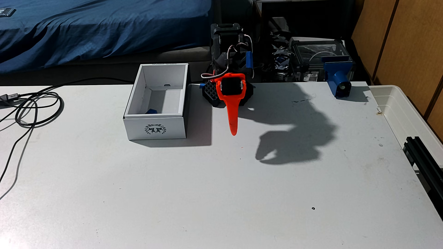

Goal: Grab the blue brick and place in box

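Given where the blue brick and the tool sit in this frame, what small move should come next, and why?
Probably none beyond settling the arm back to rest. The blue brick already lies inside the box, at its near end, and the tool hangs beside the box over bare table, apparently holding nothing.

white table [215, 191], scuffed, hard shadows falling right. blue bedsheet [96, 28] behind at upper left. wooden panels [395, 36] at upper right. black cables [31, 107] coiled at left edge. translucent tub [407, 107] at right.
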